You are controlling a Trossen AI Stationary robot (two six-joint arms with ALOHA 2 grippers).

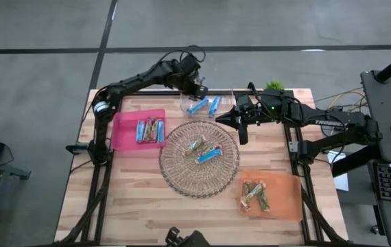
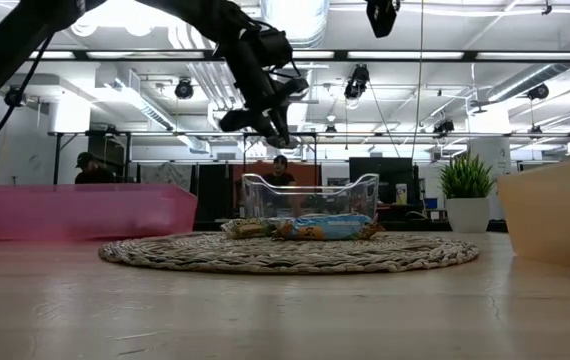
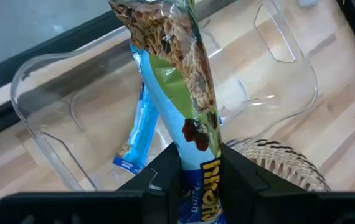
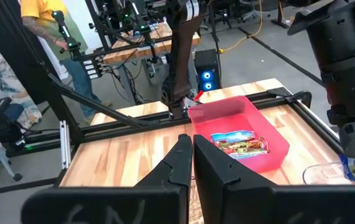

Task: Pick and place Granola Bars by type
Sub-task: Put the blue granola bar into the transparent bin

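My left gripper [image 1: 199,89] hangs over the clear bin [image 1: 188,110] at the table's far edge, shut on a granola bar [image 3: 177,74] with a blue and green wrapper. Two blue bars [image 1: 197,106] lie in that bin. More bars [image 1: 206,151] lie on the round wicker tray [image 1: 175,168]. The pink bin [image 1: 123,134] holds multicoloured bars [image 1: 151,130], and the orange bin [image 1: 285,199] holds brownish-green bars [image 1: 255,195]. My right gripper [image 1: 220,118] is shut and empty, above the tray's far right rim. My left gripper pinches the granola bar by one end [image 3: 203,180] between its two fingers [image 3: 165,177]. The fingers lie along the bar. The bar is lifted clear and its free end [image 3: 159,18] reaches out over the clear bin.
The wicker tray sits mid-table between the three bins. The arms' stands [image 1: 99,147] run along the left and right edges of the table. Bare wood [image 1: 134,206] lies toward the near left. People [image 4: 47,25] and other benches are in the room beyond.
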